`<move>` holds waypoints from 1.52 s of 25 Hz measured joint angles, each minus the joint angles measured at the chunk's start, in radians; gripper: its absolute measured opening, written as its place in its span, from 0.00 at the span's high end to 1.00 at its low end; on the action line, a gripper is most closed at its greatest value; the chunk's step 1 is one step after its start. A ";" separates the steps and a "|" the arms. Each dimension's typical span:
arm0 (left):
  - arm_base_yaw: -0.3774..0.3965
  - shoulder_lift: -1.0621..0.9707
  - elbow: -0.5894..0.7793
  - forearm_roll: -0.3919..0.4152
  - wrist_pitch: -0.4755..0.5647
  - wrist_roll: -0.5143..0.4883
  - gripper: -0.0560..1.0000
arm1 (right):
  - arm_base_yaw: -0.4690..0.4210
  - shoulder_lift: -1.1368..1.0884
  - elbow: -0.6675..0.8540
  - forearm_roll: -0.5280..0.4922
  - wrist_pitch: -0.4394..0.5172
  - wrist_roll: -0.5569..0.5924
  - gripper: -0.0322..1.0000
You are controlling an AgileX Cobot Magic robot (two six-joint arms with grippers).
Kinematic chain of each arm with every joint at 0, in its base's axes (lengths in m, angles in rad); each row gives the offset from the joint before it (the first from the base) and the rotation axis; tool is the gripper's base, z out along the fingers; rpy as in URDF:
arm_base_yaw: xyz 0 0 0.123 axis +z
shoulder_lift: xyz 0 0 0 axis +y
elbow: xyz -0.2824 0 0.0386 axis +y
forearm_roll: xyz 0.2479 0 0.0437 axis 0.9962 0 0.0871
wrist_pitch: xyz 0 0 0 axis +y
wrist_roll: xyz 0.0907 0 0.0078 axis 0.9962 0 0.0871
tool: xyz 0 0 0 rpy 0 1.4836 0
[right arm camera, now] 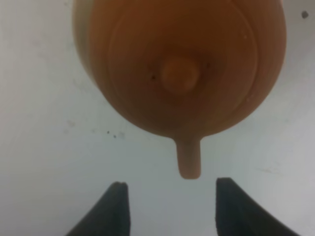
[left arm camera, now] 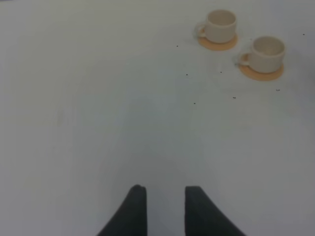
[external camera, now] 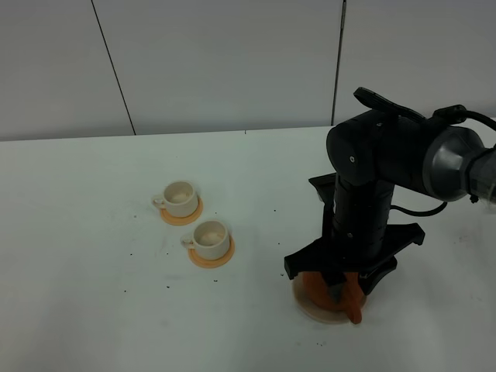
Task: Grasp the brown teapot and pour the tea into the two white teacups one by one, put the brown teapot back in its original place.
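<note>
The brown teapot (right arm camera: pixel 147 59) sits on its beige coaster (external camera: pixel 304 308) at the front right, seen from above in the right wrist view. In the high view the right arm hides most of the teapot (external camera: pixel 316 287). My right gripper (right arm camera: pixel 171 189) hangs open just over it. Its fingers (right arm camera: pixel 115 206) stand on either side of the handle (right arm camera: pixel 189 160), apart from it. The two white teacups (external camera: pixel 180 198) (external camera: pixel 209 238) stand on orange-tan saucers left of centre. They also show as far cup (left arm camera: pixel 220 25) and near cup (left arm camera: pixel 267 53). My left gripper (left arm camera: pixel 166 191) is open over bare table, holding nothing.
The white table (external camera: pixel 93 256) carries small dark specks around the cups. A grey panelled wall (external camera: pixel 232 62) runs along the back edge. The bulky right arm (external camera: pixel 380 170) stands over the front right corner.
</note>
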 joint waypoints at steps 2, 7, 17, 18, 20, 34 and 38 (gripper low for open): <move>0.000 0.000 0.000 0.000 0.000 0.000 0.70 | 0.000 0.007 0.000 -0.012 0.000 0.001 0.59; 0.000 0.000 0.000 0.000 0.000 0.000 0.70 | 0.000 0.050 0.000 -0.030 0.000 0.001 0.59; 0.000 0.000 0.000 0.000 0.000 0.000 0.70 | 0.000 0.082 0.001 -0.070 -0.006 0.001 0.59; 0.000 0.000 0.000 0.000 0.000 0.000 0.70 | 0.000 0.082 0.001 -0.072 -0.008 0.001 0.59; 0.000 0.000 0.000 0.000 0.000 0.000 0.70 | 0.000 0.082 0.001 -0.072 -0.008 0.001 0.59; 0.000 0.000 0.000 0.000 0.000 0.000 0.70 | 0.000 0.102 0.001 -0.060 -0.019 -0.017 0.63; 0.000 0.000 0.000 0.000 0.000 0.000 0.70 | 0.000 0.102 0.002 -0.058 -0.019 -0.018 0.70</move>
